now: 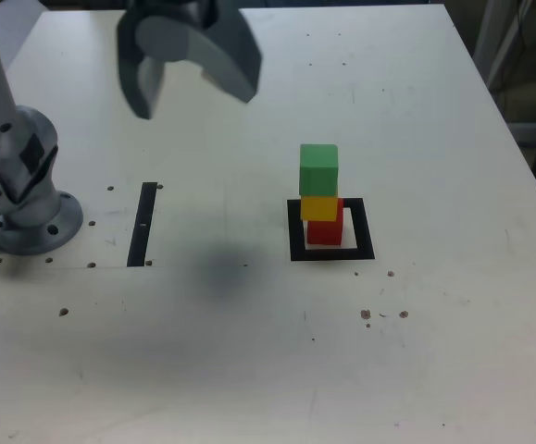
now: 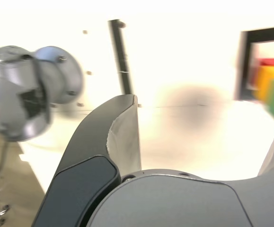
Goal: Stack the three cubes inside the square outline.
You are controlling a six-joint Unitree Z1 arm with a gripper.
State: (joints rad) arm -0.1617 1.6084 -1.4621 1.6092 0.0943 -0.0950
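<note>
Ext. view: gripper seen high at top, blurred, jaws spread wide, nothing held, well apart from stack. Green cube set on yellow cube, yellow on red cube; red standing inside square outline on white table. Upper cubes offset slightly twd view's left. Thin black strip and arm base at view's left.

Wrist view: both jaws seen spread, gap empty. Stack blurred at frame edge, by outline. Strip and arm base also shown.

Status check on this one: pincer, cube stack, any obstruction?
Pincer open, empty, high above table. Green cube on yellow on red, inside square outline. Nothing obstructing.
</note>
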